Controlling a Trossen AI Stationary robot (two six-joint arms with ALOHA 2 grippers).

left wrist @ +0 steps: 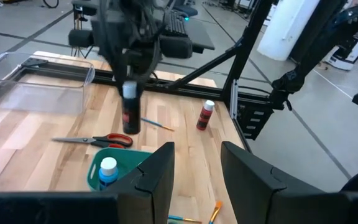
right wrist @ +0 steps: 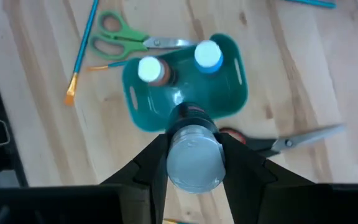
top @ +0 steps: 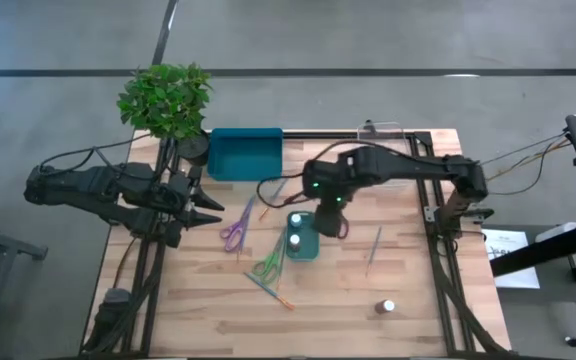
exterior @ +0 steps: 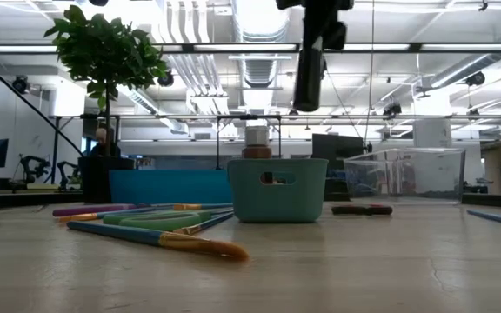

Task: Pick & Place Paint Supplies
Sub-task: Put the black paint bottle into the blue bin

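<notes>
The worktop (top: 408,290) carries a small teal basket (top: 304,237) already holding two white-capped pots. Directly above that basket the right hand (right wrist: 193,163) pinches a third paint pot (right wrist: 193,155) by its sides, cap toward the wrist. The pot looks light, rigid and smooth (likely slippery), so a grip across the body suits. Well left of the basket, the left hand (left wrist: 196,171) waits, fingers spread.

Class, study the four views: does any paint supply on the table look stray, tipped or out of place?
One small white-capped paint pot stands alone near the wooden table's front edge, far from the small teal basket holding two pots. It is upright; nothing looks spilled.
</notes>
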